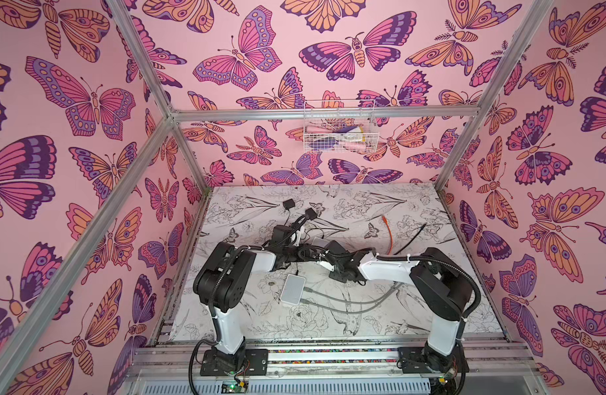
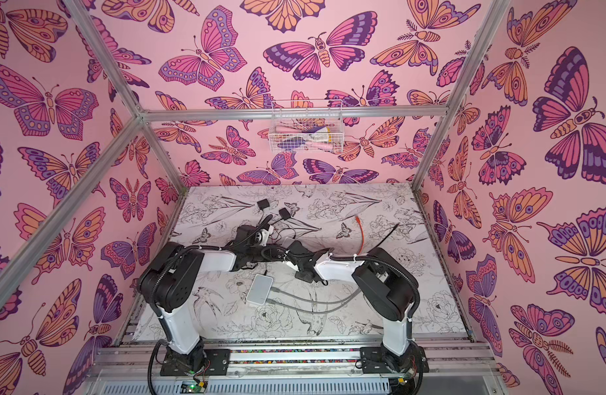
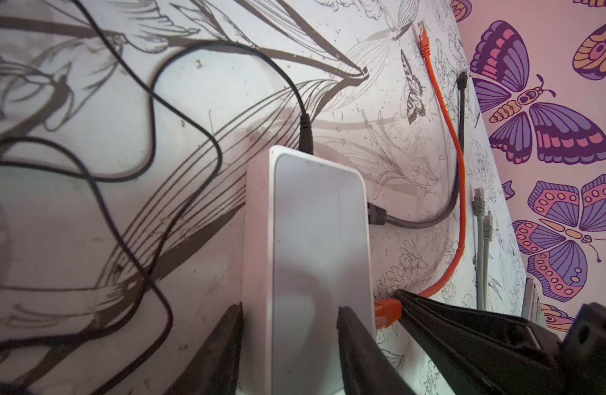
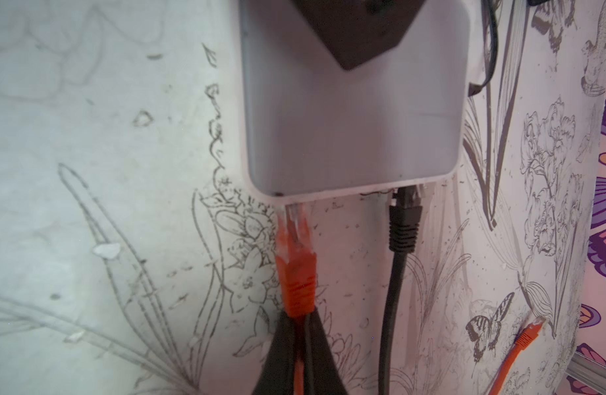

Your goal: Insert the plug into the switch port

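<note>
Top views: switch [image 1: 318, 241] lies mid-table, between the two wrists.
Left wrist: left gripper [image 3: 291, 338] clamped across the switch.
Right wrist: right gripper [image 4: 296, 321] pinches orange plug [image 4: 296, 273]; its long axis is square to the switch's port edge, clear tip meeting it.

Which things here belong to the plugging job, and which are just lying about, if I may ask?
In the job: switch, orange plug, left gripper, right gripper.
Lying about: spare switch, grey cables, black adapters, wall basket.
</note>
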Motion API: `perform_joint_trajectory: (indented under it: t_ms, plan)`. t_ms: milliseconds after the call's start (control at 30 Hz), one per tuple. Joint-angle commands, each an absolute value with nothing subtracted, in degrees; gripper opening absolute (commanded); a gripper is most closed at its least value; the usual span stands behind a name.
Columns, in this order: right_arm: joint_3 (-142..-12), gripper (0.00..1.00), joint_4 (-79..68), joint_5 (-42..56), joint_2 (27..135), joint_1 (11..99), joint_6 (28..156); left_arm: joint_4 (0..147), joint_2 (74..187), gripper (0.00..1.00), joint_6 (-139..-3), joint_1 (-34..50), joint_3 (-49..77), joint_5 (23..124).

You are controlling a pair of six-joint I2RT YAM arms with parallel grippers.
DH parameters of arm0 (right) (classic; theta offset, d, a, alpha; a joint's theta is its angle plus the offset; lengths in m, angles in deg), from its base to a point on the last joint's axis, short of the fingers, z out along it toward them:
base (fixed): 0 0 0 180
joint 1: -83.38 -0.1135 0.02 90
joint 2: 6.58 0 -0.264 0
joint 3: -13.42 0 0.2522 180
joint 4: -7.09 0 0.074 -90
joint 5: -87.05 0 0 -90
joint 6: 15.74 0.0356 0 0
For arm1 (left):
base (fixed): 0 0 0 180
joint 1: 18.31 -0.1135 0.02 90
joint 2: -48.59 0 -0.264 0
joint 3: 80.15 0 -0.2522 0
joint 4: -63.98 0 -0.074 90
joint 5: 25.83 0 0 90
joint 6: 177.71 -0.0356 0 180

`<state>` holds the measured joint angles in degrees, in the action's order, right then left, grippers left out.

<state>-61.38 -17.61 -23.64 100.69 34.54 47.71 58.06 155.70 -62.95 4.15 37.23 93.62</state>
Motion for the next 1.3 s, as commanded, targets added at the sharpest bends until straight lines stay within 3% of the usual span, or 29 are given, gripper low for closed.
perform_joint_trajectory:
  t_ms: [0,467,1267]
  plan:
    - [-64.14,0.00,-17.98,-24.03,101.69,34.16,49.79,57.71,157.40,0.47,-62.43,4.02,38.16,95.72]
    - [-62.34,0.00,-14.09,-15.26,97.87,34.12,56.33,55.25,156.25,0.46,-61.08,4.37,41.32,96.77]
    - [-56.11,0.00,-11.91,-10.78,92.01,32.07,57.81,54.89,149.18,0.45,-61.25,7.61,48.30,94.65]
